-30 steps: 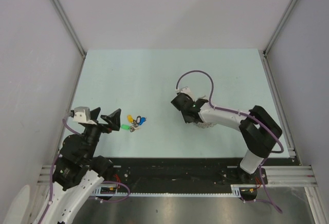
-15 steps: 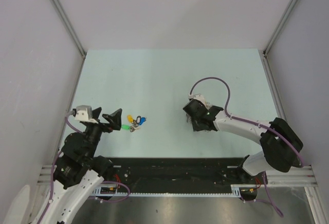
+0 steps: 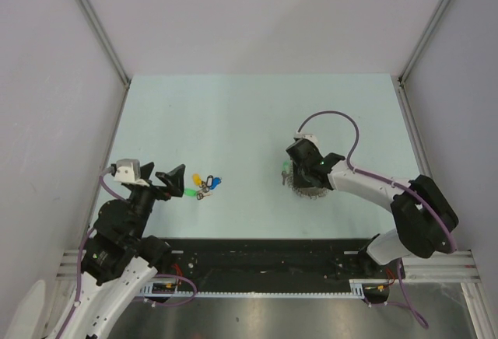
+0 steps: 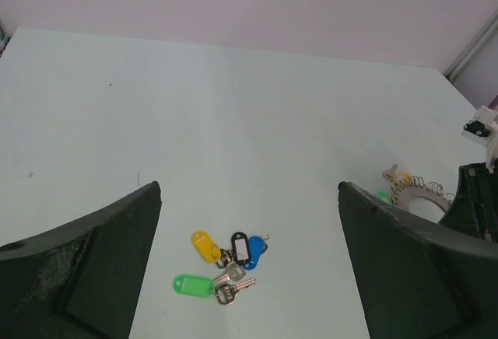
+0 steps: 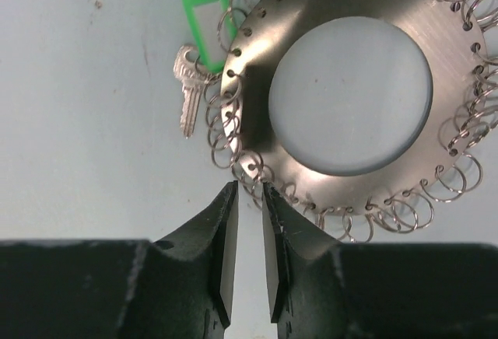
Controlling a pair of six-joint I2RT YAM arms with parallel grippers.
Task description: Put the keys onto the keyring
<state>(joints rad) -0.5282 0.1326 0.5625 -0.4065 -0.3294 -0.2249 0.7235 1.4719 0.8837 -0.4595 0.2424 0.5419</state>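
Though R jaws sit by keyring (image 5: 249, 102) rim, keys (image 3: 204, 186) lie apart.

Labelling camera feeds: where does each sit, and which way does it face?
Top external: above and behind the bases, looking down on the table; left arm and right arm show.
Left wrist: looks forward over the keys; the open left gripper frames it.
Right wrist: looks straight down on the keyring; right gripper, jaws nearly together.
Shared: left wrist and top both show keys and keyring.

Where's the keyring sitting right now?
In the top view the keyring lies on the right of the table, partly under the right claw, far from the loose keys by the left claw. A green-tagged key sits at its rim.
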